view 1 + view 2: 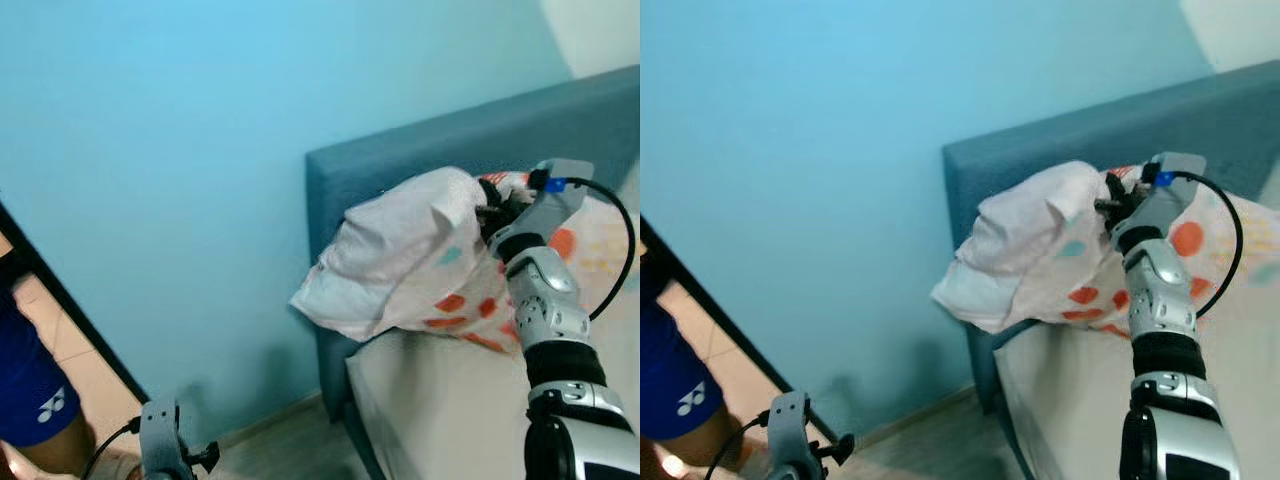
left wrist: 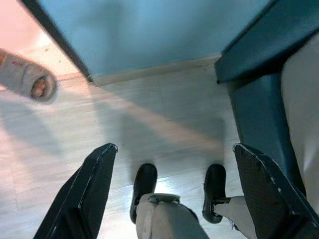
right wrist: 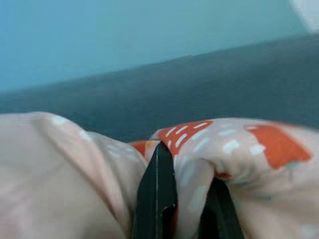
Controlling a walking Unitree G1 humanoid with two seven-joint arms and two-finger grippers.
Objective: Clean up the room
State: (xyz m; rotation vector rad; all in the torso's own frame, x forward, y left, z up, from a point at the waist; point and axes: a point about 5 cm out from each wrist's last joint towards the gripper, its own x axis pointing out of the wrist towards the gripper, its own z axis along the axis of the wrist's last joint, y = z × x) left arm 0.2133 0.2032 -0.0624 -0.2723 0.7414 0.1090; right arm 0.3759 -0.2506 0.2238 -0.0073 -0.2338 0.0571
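A white pillow (image 1: pixel 410 255) with orange and teal spots hangs in the air in front of the blue headboard (image 1: pixel 420 150), above the mattress (image 1: pixel 440 400). My right gripper (image 1: pixel 492 212) is shut on a fold of its cloth near the top; in the right wrist view the black fingers (image 3: pixel 158 199) pinch the spotted fabric (image 3: pixel 199 149). My left gripper (image 2: pixel 172 199) hangs low over the wooden floor (image 2: pixel 164 119), its two fingers (image 2: pixel 92 189) spread open with nothing between them.
The bed's blue frame (image 2: pixel 259 89) stands beside my left arm (image 1: pixel 160 440). A person in blue shorts (image 1: pixel 30 390) stands at the doorway on the left, a foot in a grey slipper (image 2: pixel 27 79) on the floor. A light blue wall (image 1: pixel 180 150) runs behind.
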